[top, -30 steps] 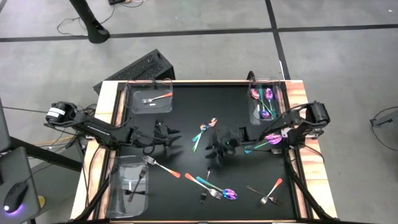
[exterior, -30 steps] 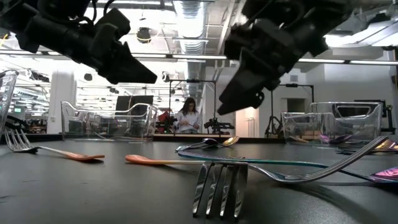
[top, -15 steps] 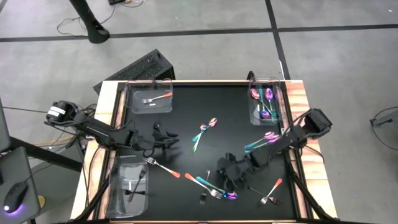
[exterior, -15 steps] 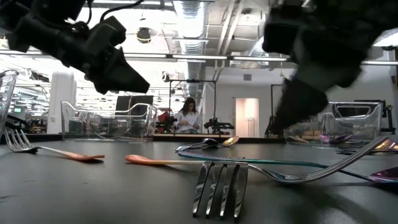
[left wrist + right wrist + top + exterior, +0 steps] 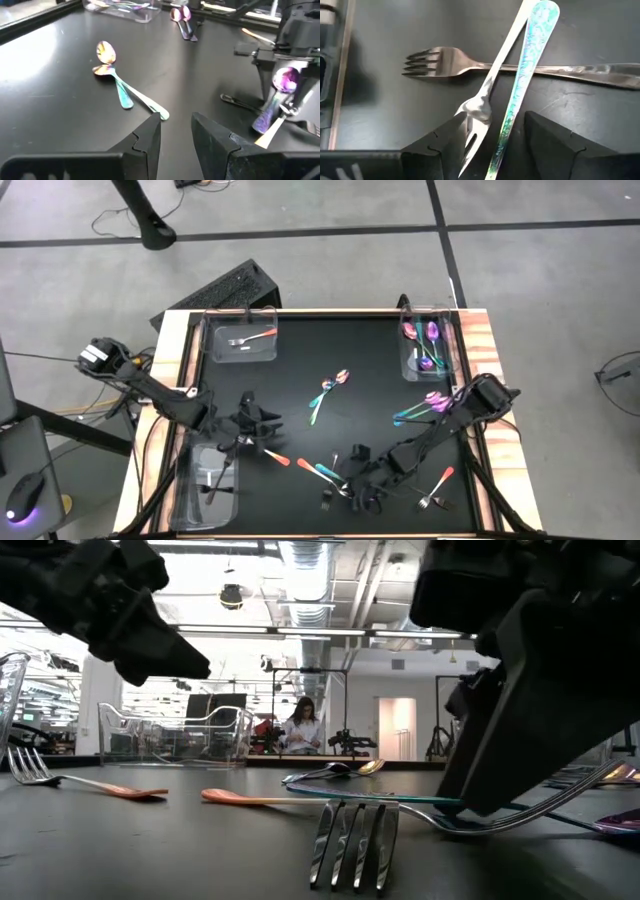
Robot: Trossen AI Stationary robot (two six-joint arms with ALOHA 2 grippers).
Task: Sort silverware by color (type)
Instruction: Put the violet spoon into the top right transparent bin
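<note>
My right gripper (image 5: 362, 483) is open and low over a crossed cluster of silverware near the table's near edge. In the right wrist view its fingers (image 5: 495, 120) stand on either side of an iridescent teal handle (image 5: 522, 80) and a pale fork (image 5: 482, 102), which lie over a silver fork (image 5: 445, 62). My left gripper (image 5: 255, 425) is open and hangs above an orange-handled fork (image 5: 265, 448) left of centre. Two iridescent spoons (image 5: 112, 75) lie crossed at mid-table. More iridescent pieces (image 5: 425, 408) lie near the right edge.
Three clear bins stand on the black mat: far left (image 5: 240, 340) with an orange-handled fork, far right (image 5: 427, 345) with iridescent pieces, near left (image 5: 208, 475) with dark pieces. An orange-handled fork (image 5: 437, 488) and a dark piece (image 5: 410, 483) lie near right. A person sits far behind the table (image 5: 302, 730).
My right gripper has swung from mid-table toward the near edge and come down over the crossed silverware there. My left gripper has drifted toward the near edge, over the orange-handled fork. No silverware has moved.
</note>
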